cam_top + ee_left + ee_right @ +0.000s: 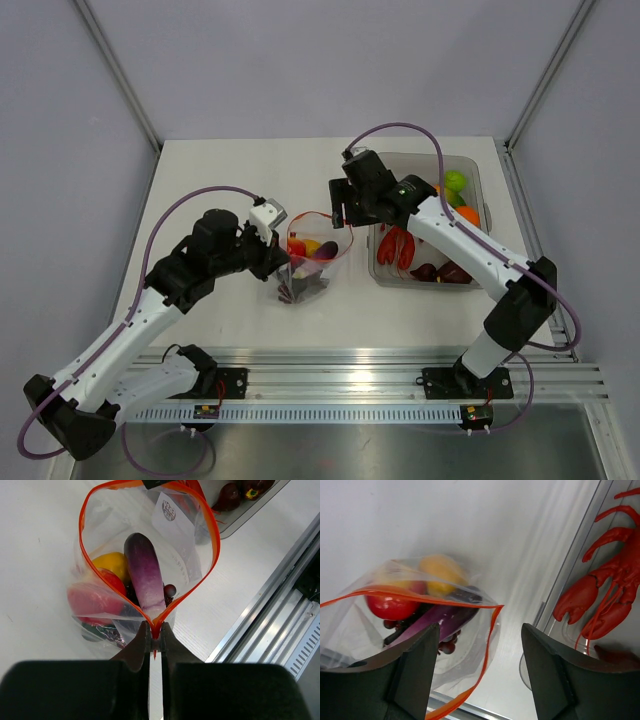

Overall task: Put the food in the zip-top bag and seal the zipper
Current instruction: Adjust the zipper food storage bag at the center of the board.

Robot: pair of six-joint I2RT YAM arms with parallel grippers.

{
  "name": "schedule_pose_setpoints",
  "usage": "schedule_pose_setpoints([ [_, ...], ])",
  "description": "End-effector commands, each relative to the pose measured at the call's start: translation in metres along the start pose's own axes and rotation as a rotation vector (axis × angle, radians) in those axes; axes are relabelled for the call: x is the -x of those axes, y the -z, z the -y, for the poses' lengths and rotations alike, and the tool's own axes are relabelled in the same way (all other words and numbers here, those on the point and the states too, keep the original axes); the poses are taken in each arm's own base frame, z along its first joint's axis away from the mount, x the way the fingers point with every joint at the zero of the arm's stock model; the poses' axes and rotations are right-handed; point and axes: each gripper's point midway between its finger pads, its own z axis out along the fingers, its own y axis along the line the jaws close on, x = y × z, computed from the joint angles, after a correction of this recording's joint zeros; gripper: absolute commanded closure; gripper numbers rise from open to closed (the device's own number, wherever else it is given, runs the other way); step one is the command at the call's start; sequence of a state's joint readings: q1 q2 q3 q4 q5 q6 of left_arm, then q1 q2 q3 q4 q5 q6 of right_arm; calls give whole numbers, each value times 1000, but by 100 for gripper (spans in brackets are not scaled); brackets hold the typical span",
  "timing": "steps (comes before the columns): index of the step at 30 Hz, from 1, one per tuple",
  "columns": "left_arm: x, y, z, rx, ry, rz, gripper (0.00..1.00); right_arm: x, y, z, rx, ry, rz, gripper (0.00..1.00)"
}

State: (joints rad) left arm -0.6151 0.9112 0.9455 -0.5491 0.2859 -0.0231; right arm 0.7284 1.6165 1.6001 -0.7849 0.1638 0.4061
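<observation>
From above, you see the zip-top bag (310,262) standing mid-table, left of the clear tub (425,284). At your left wrist, the left gripper (155,632) is clenched on the zipper (216,545), with an eggplant (145,575) inside the bag. At your right wrist, the right gripper (477,640) hangs released over the bag's mouth.
</observation>
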Motion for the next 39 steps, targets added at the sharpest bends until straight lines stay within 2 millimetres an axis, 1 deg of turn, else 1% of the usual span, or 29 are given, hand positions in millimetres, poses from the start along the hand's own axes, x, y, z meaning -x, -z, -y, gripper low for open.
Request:
schedule_pose_setpoints([
  [1,22,8,8,-31,-39,79,100,1,-8,12,0,66,-47,27],
  [7,24,9,7,-23,-42,80,100,-9,-20,10,52,119,-114,30],
  [9,24,10,6,-19,-43,83,100,-11,-23,7,73,127,-127,32],
  [10,25,10,6,-19,-43,83,100,-12,-27,7,74,127,-132,34],
  [13,26,11,6,-17,-44,86,100,-8,-36,13,64,101,-122,52],
  [14,26,11,6,-17,-44,87,100,-7,-37,14,64,93,-117,59],
  [15,26,11,6,-14,-44,87,100,-4,-37,17,49,70,-106,78],
  [18,28,12,4,-7,-68,92,100,12,-27,25,31,20,-37,97],
  [20,34,13,5,-11,-86,99,100,29,-12,29,22,-4,30,100],
  [21,37,15,4,-7,-109,102,100,33,-7,30,18,-16,48,100],
  [22,43,16,3,0,-124,108,100,43,6,28,28,-23,90,100],
  [23,47,19,1,10,-140,111,100,48,11,27,29,-28,109,100],
  [24,61,23,-2,32,-172,129,100,53,17,25,39,-38,127,100],
  [25,70,26,-3,42,-186,145,100,59,26,22,57,-48,157,100],
  [26,75,27,-4,46,-199,150,100,61,29,19,73,-61,164,100],
  [27,88,31,-3,53,-217,173,100,61,31,18,80,-84,171,100],
  [28,92,31,-4,56,-235,177,100,60,30,19,78,-100,179,100],
  [29,99,32,-5,61,-248,187,100,54,25,24,56,-134,179,100],
  [30,100,33,-5,61,-251,188,100,55,25,26,43,-157,185,100],
  [32,104,29,-3,45,-255,197,100,41,12,31,24,-217,167,100],
  [33,103,27,-2,32,-253,193,100,37,7,32,25,-235,162,100],
  [34,96,18,-2,20,-249,169,100,28,-3,32,27,-249,153,100],
  [36,83,8,-3,-1,-240,126,100,19,-12,33,24,-268,135,100],
  [37,67,-5,-8,0,-227,76,100,12,-18,35,16,-265,115,100],
  [39,55,-12,-8,-19,-220,28,100,8,-20,34,24,-248,99,100],
])
